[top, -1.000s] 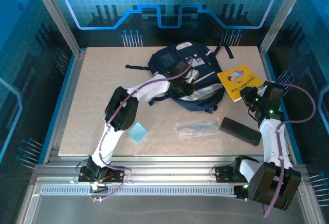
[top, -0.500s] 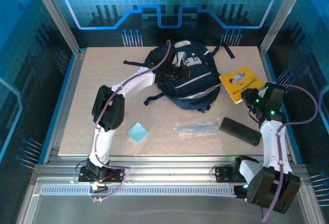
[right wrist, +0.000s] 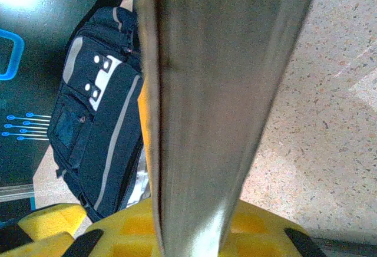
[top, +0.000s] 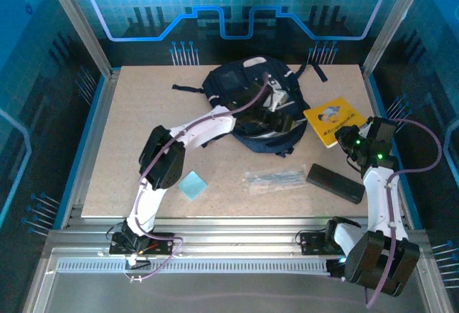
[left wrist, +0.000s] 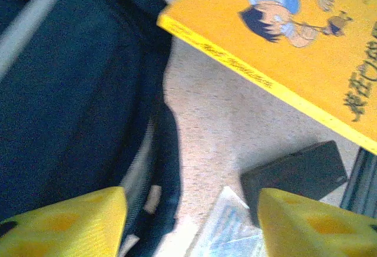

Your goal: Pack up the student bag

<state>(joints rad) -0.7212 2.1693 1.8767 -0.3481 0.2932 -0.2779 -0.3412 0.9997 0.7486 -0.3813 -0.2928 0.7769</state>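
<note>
The student bag (top: 247,101) is laid on the far middle of the desk (top: 143,141), with its navy body and grey stripes turned upward. The left jaws are placed over the bag's right near edge, on the side that faces the yellow book (top: 331,120). In the left wrist view the bag (left wrist: 70,92) is seen at the left, just beside and below one yellow fingertip (left wrist: 65,221), and bare desk (left wrist: 218,109) is seen under the gap. The left jaws are spread wide and nothing is gripped between them. Whether the fabric is touched by a pad cannot be told.

The right jaws are set at the near corner of the yellow book, to the right of the bag and apart from it. In the right wrist view the book (right wrist: 206,92) is seen edge-on as a broad blurred grey band rising from between the yellow pads (right wrist: 177,233). The right jaws are drawn narrow and clamped on it. The bag (right wrist: 94,109) is seen beyond, at the left.

The book is laid just beside the bag's right edge. What is inside the bag cannot be told. Three things are laid on the desk outside it, towards the near edge: a blue square pad (top: 191,184), a clear packet (top: 276,179) and a black case (top: 335,183). The case (left wrist: 294,177) and the packet (left wrist: 227,230) are also seen between the left fingertips.
</note>
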